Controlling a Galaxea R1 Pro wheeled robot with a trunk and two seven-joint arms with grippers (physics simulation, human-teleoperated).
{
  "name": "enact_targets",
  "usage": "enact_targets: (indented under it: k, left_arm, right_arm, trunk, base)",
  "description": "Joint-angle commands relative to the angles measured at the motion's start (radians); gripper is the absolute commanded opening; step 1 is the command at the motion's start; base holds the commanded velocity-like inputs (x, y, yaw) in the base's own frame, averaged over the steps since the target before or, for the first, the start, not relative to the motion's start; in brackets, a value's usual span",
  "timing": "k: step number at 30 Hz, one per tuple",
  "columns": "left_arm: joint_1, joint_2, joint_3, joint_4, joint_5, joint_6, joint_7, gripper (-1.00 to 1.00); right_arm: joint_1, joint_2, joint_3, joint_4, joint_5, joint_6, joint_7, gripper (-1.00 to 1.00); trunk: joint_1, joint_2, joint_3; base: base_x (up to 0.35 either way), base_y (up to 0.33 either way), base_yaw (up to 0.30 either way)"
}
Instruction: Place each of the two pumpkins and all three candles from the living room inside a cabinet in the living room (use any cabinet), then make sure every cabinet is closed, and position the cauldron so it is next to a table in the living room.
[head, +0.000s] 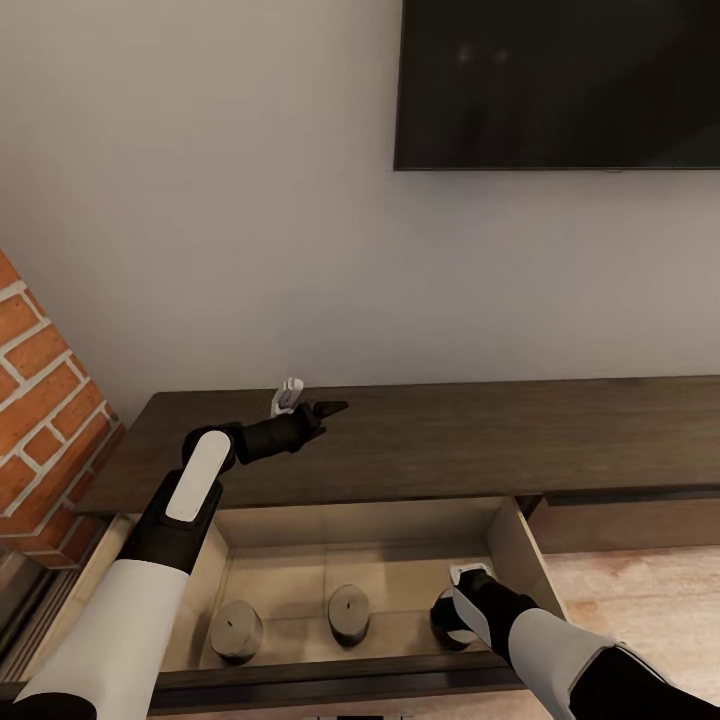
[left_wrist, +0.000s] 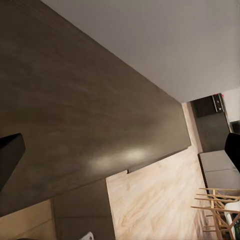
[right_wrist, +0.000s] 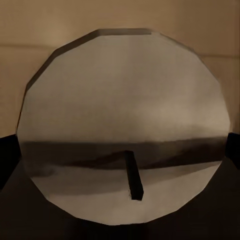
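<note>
Brickwork (head: 45, 400) at the far left edge, beside the cabinet (head: 450, 440), a long low dark-wood console under a dark wall screen (head: 560, 85). Your left gripper (head: 318, 409) hangs over the cabinet's top near its back edge, arm stretched forward; its jaws stand wide apart, as the left wrist view shows one dark fingertip (left_wrist: 10, 155) at each edge of the picture with bare wood top (left_wrist: 75, 115) between. The small white piece just behind that gripper is part of it. Below, one drawer (head: 520, 550) is pulled open, pale beige inside. Three candles stand in a row on its floor: left candle (head: 236, 630), middle candle (head: 349, 613), both apart from each other, and a third candle (head: 443, 612) at the right, mostly hidden by your right gripper (head: 462, 605). In the right wrist view that candle's flat top (right_wrist: 125, 120) with its dark wick (right_wrist: 133, 175) sits directly between the dark fingers (right_wrist: 7, 155); the jaws bracket it closely, but you cannot tell whether they grip it.
</note>
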Motion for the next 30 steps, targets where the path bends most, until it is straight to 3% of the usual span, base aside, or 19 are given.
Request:
enact_targets:
  k: [1, 21, 30]
  left_arm:
    - [0.000, 0.000, 0.000, 0.000, 0.000, 0.000, 0.000, 1.00]
    - [0.000, 0.000, 0.000, 0.001, 0.000, 0.000, 0.000, 1.00]
    - [0.000, 0.000, 0.000, 0.005, 0.000, -0.001, 0.000, 1.00]
  right_arm:
    - [0.000, 0.000, 0.000, 0.000, 0.000, 0.000, 0.000, 1.00]
    - [-0.001, -0.001, 0.000, -0.002, 0.004, -0.001, 0.005, 1.00]
    - [-0.003, -0.009, 0.002, -0.067, 0.006, 0.001, 0.013, 1.00]
  trunk:
    - [0.000, 0.000, 0.000]
    - [0.000, 0.000, 0.000]
    - [0.000, 0.000, 0.000]
  base:
    - [0.000, 0.000, 0.000]
    - [0.000, 0.000, 0.000]
    - [0.000, 0.000, 0.000]
